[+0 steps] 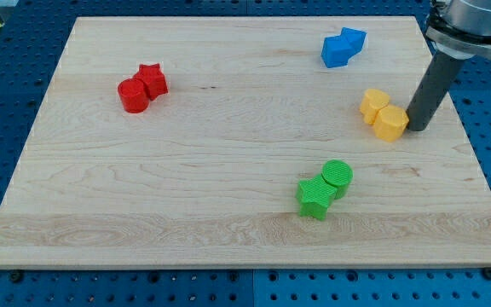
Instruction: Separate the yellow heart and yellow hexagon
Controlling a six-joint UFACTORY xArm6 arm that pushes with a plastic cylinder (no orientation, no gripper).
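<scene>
Two yellow blocks touch each other at the view's right. The yellow heart (373, 104) is the upper left one and the yellow hexagon (390, 123) is the lower right one. My tip (417, 128) rests on the board just right of the yellow hexagon, touching or almost touching its right side. The dark rod rises from there toward the view's top right corner.
A red cylinder (132, 95) and a red star (152, 80) touch at the upper left. Two blue blocks (343, 47) touch at the top right. A green star (314, 197) and a green cylinder (337, 177) touch at the lower middle. The board's right edge (471, 145) is close to my tip.
</scene>
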